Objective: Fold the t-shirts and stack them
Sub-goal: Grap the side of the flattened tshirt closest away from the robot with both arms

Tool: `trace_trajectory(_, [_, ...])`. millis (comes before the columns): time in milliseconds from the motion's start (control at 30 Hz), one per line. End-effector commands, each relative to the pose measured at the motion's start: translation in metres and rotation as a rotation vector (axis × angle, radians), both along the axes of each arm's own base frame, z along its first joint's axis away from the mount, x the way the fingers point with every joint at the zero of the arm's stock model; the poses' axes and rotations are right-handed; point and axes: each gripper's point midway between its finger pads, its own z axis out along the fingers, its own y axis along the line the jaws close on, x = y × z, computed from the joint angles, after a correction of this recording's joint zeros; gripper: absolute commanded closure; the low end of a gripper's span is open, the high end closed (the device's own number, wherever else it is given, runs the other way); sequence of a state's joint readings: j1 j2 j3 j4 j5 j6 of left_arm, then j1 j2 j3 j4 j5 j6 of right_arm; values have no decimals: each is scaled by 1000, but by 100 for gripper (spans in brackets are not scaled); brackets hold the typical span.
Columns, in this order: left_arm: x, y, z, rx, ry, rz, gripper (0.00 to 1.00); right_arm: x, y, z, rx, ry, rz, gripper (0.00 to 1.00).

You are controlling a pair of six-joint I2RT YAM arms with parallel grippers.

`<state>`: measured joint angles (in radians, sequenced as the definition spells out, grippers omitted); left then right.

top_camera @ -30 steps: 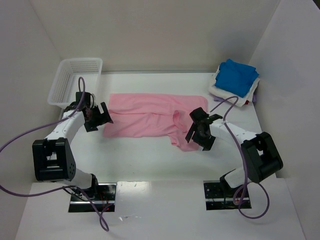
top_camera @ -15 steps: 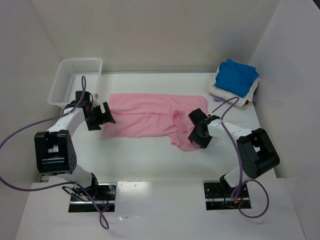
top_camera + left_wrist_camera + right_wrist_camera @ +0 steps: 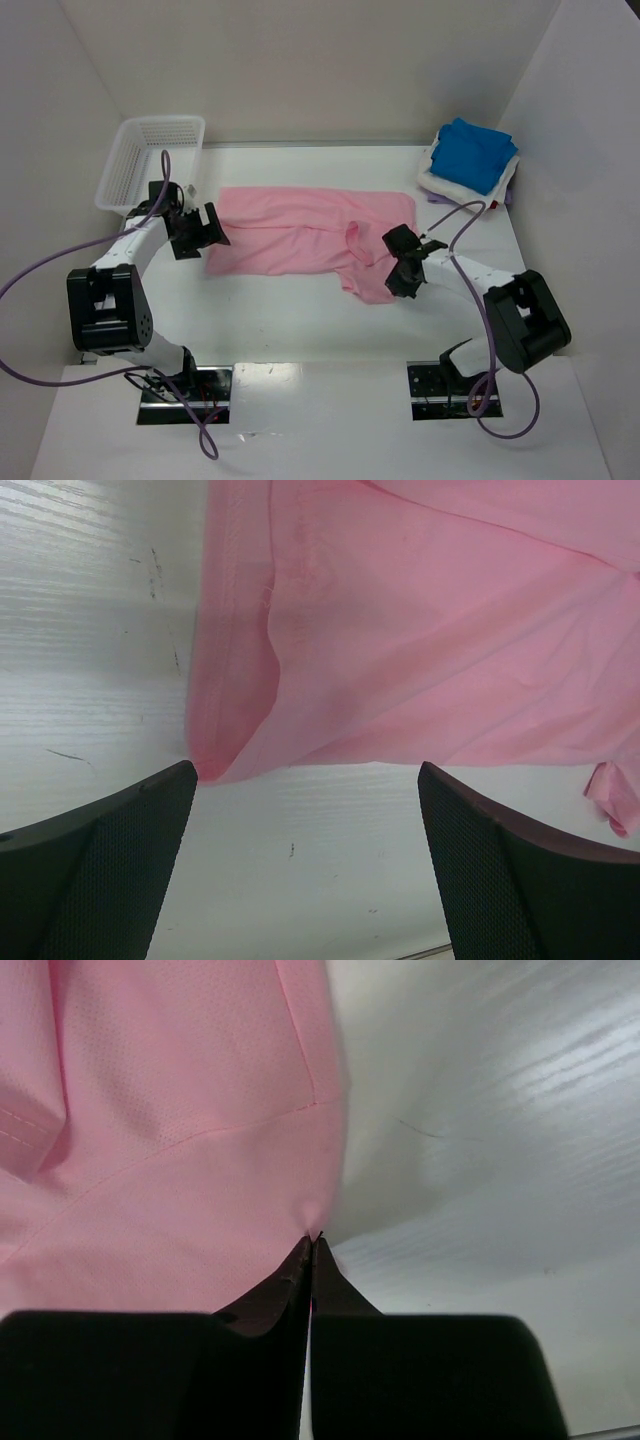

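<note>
The light pink t-shirt (image 3: 300,225) lies spread across the middle of the table, with a sleeve (image 3: 372,285) sticking out at its near right. My right gripper (image 3: 396,272) is shut at that sleeve's right edge; in the right wrist view its tips (image 3: 315,1240) meet on the pink hem (image 3: 150,1110), which puckers up into them. My left gripper (image 3: 205,232) hangs open at the shirt's near left corner (image 3: 215,765), jaws wide, bare table between the fingertips (image 3: 305,780). The bright blue t-shirt (image 3: 475,152) lies folded on the white t-shirt (image 3: 433,180) at the far right.
A white mesh basket (image 3: 160,122) stands at the far left corner, just behind the left arm. White walls close in the table on three sides. Purple cables loop from both arms. Bare table (image 3: 300,320) shows in front of the pink shirt.
My right gripper has gone from open to shut on the sleeve's edge and has dropped lower at the cloth. My left gripper has shifted slightly and stays open.
</note>
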<state>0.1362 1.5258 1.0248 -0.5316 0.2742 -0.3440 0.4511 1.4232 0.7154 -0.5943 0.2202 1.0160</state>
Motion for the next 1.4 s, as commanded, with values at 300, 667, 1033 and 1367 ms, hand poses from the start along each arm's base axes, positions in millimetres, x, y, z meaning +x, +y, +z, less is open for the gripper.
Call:
trace_trajectory(300, [-5,-5,-9,-40,21,-1,11,9,-13,40,79,-161,-81,100])
trace_trajectory(667, [-20,5,-36,13,127,11,15,24,-8,42,86,-171,-73,100])
trace_trajectory(1033, [-30,-3,-54,-11,194,-27,33,38,-37,56,58,-207,-169,100])
trace_trajectory(1367, [-33,-1,-58,-3,217,-14,59,48,-59,65,46,-234,-214,100])
